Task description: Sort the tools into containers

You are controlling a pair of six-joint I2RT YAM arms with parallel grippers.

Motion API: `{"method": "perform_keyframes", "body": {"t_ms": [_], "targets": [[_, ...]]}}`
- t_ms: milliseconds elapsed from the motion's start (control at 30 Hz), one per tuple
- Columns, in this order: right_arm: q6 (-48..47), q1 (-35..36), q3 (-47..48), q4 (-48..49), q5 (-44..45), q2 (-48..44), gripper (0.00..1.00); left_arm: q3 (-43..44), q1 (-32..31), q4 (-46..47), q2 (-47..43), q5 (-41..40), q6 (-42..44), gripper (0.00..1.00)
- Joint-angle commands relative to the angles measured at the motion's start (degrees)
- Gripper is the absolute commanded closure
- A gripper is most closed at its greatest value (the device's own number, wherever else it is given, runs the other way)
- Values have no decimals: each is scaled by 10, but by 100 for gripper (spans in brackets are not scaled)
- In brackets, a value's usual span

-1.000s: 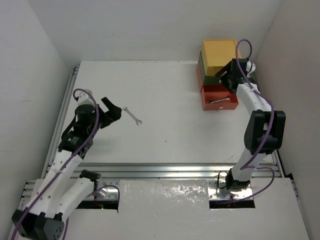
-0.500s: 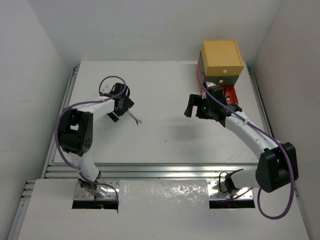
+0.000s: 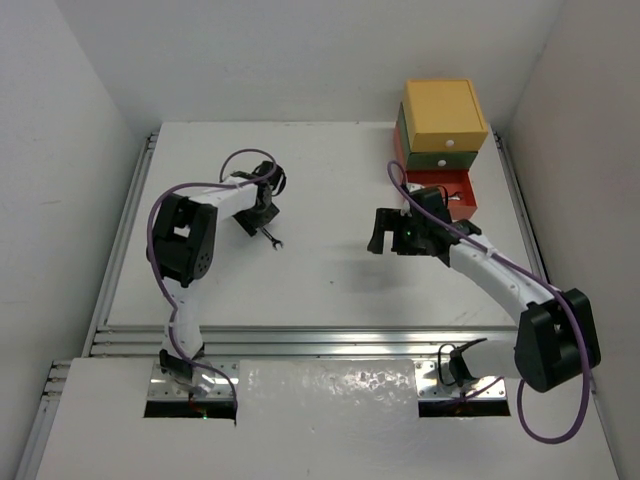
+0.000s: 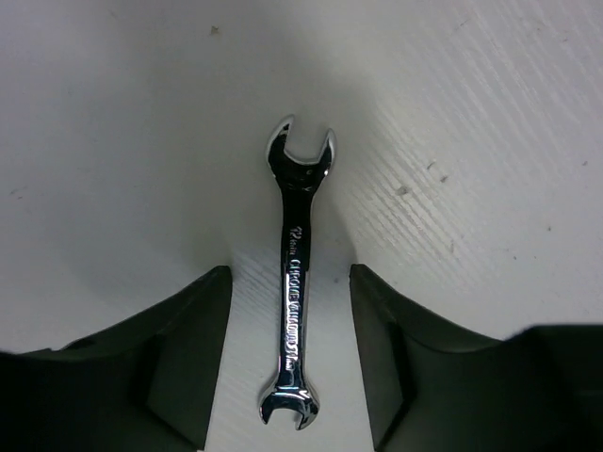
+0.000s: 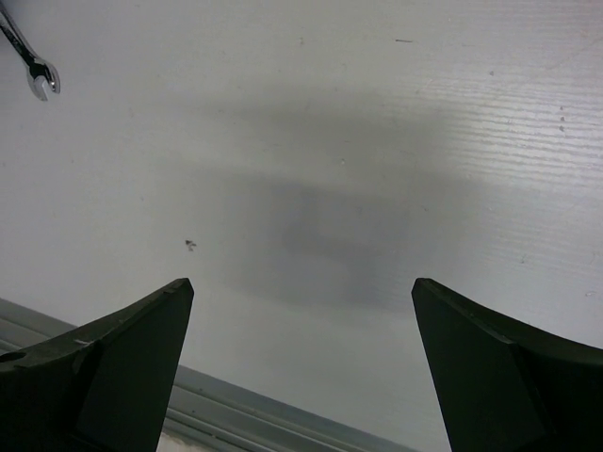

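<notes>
A thin silver wrench lies flat on the white desk, at about 9 o'clock from the desk's middle in the top view. The left pincer hangs right over it, its arm coming in from 9 o'clock. In the left wrist view the wrench runs from 12 to 6 o'clock, one forked end at each tip. The left pincer stands at a middling spread. Its two dark fingers flank the lower half of the shaft, and white desk shows on both sides, so neither one touches the metal.

The right pincer hovers near the desk's middle, pointing toward 9 o'clock, well apart from the wrench. In its wrist view it is spread wide with nothing between the fingers. A soft shadow lies on the desk below, and one end of the wrench peeks in at 10 o'clock.

The three drawers stand stacked at 1 o'clock on the desk. The yellow drawer is on top, the green drawer is under it, and the red drawer at the bottom is pulled out toward 6 o'clock. The right arm hides part of the red drawer's inside, so I cannot tell what is in it.
</notes>
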Motion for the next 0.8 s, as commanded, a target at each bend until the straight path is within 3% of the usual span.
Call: {"method": "perform_keyframes", "body": {"t_ms": [0, 33, 100, 233, 333, 400, 467, 567, 767], "targets": [[-13, 2, -6, 30, -18, -23, 1, -2, -1, -18, 31, 10, -17, 50], [-15, 1, -7, 31, -30, -24, 1, -3, -1, -15, 35, 16, -12, 62], [-16, 2, -15, 41, -47, -32, 1, -4, -1, -8, 47, 32, -8, 77], [-15, 2, -41, 109, -167, -46, 1, -57, -1, 45, 27, 64, 29, 100], [5, 2, -79, 201, -318, -40, 1, -127, -9, 134, -51, 81, 71, 100], [41, 6, -107, 282, -371, -38, 1, -183, -29, 165, -97, 86, 92, 100], [70, 35, -137, 361, -330, -38, 1, -224, -53, 216, -175, 82, 100, 100], [72, 81, -132, 394, -274, -18, 1, -287, -109, 252, -255, 86, 103, 100], [106, 99, -113, 436, -223, 66, 6, -350, -190, 297, -359, 109, 69, 100]]}}
